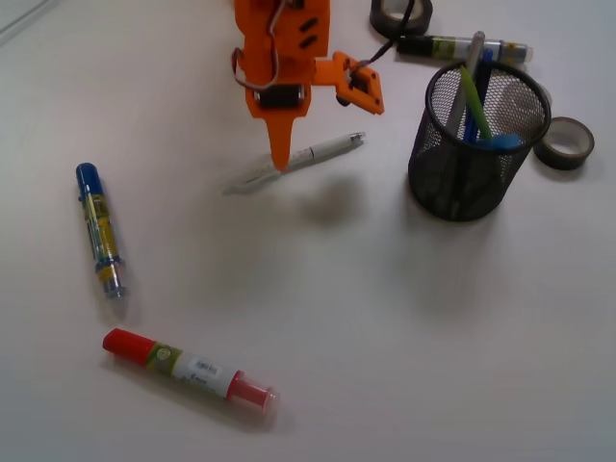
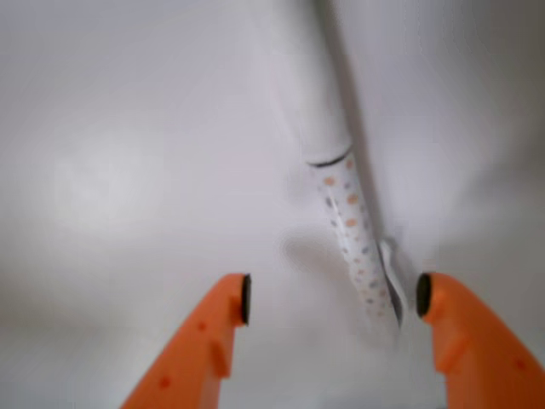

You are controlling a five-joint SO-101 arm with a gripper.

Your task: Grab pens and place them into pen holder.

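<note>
Nearest the front camera, a red-capped marker (image 1: 188,367) with a clear end lies on the white tabletop (image 1: 385,337), and further back on the left lies a blue-capped marker (image 1: 99,228) with a yellow body. Beyond them the orange gripper (image 1: 281,159) points down at the white dotted pen (image 1: 298,162), which lies slantwise on the tabletop, its far end toward the pen holder (image 1: 474,144).

In the wrist view the jaws stand open (a wide gap shows between the two orange tips), and the white dotted pen (image 2: 351,223) runs between them, close against the right-hand tip and well clear of the left one. Whether that tip touches the pen cannot be told. The pen rests flat on the tabletop (image 2: 128,170), not lifted.

To the right of the front view the black mesh pen holder stands upright with a green pen (image 1: 476,104), a blue one and a grey one leaning inside. Just beside it on the right lies a dark tape roll (image 1: 564,142); another tape roll (image 1: 400,14) and a further marker (image 1: 462,48) lie behind.
</note>
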